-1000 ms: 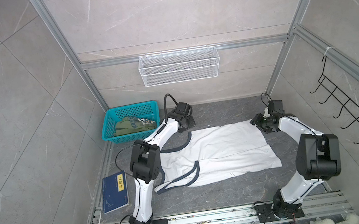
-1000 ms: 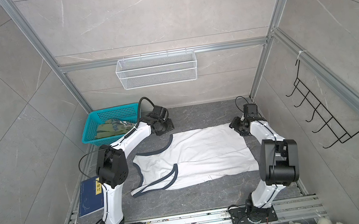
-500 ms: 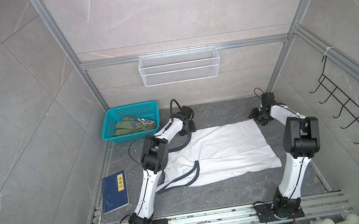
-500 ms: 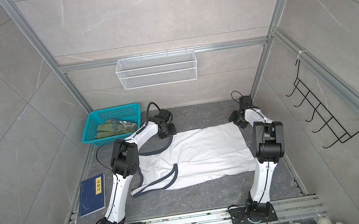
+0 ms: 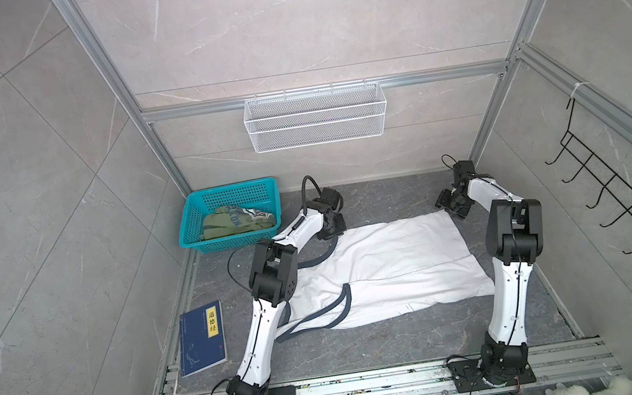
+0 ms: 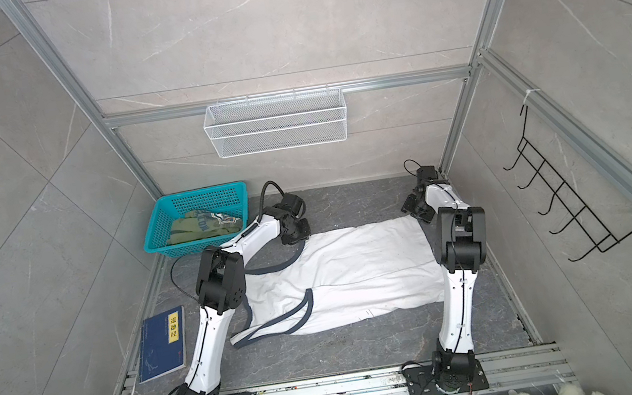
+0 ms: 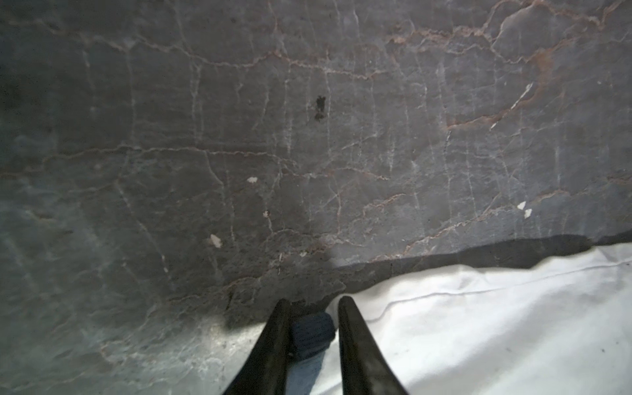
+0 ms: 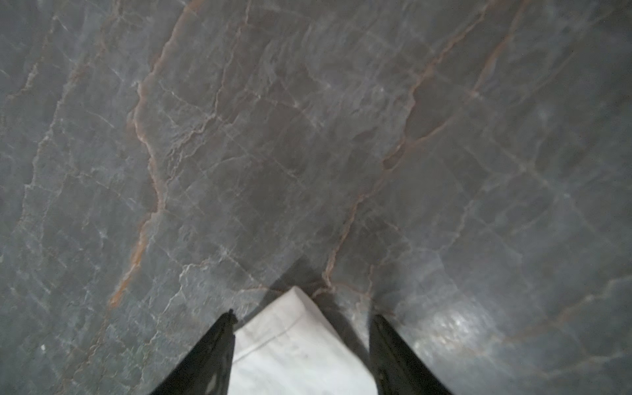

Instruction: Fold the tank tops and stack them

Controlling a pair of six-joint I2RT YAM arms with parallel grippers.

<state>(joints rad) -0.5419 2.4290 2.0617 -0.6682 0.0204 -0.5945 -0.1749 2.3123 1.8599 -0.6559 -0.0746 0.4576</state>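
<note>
Robot test cell, laboratory type. Aluminium-profile frame [image 5: 107, 81], stone-look panels [image 5: 302, 20]; two robot arms [image 5: 271, 280] bolted to slotted rail [image 5: 374, 383]; wire basket [image 5: 315, 116] beyond rail.

Grey tiled walls [image 5: 281, 23], dark marble floor [image 5: 369, 350]

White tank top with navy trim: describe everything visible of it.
The white cloth tank top with navy trim lies spread nearly flat on the dark grey marbled tabletop, straps at the left, hem at the right. A navy strap sits between the left gripper's fingers; a hem corner lies between the right gripper's open fingers.
</note>
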